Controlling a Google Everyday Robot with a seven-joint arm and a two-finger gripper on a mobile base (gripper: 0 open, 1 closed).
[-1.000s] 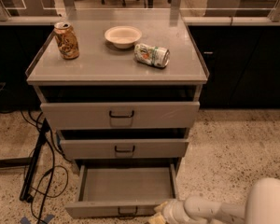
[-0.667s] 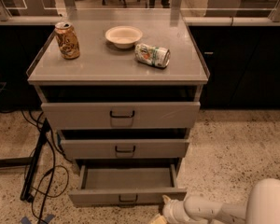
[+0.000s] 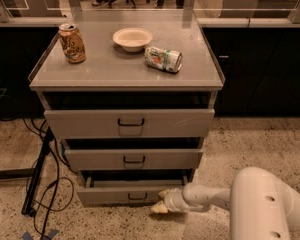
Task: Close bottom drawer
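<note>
Grey cabinet (image 3: pixel 125 87) with 3 drawers, seen from in front and slightly above, standing on a speckled floor (image 3: pixel 260 144). On its flat top, serving as a bench (image 3: pixel 105 69): at the left an upright tan drinks can (image 3: pixel 72 43); at the middle rear a shallow cream bowl (image 3: pixel 133 38); just right of the bowl and a little nearer, apart from it, a green-and-white can (image 3: pixel 163 59) lying on its side. Below, the top drawer (image 3: pixel 165 123), tallest front, dark wire handle, out slightly with a dark gap above it. Under that, the middle drawer (image 3: pixel 165 159), also out a little. Lowest, the bottom drawer (image 3: pixel 110 195) (shortest front, small dark handle (image 3: pixel 137 196)), out only a short way, a thin strip of its grey tray visible behind the front panel. At the lower right, a white robot arm (image 3: pixel 215 196) reaching leftward from a bulky white housing (image 3: pixel 267 204). At the arm's tip, the end effector (image 3: pixel 159 207), pale yellowish, low by the floor, right at the lower right corner of the bottom drawer's front panel, seemingly touching it; its fingers partly spread. Left of the cabinet, black cables (image 3: pixel 45 184) looping over the floor.
</note>
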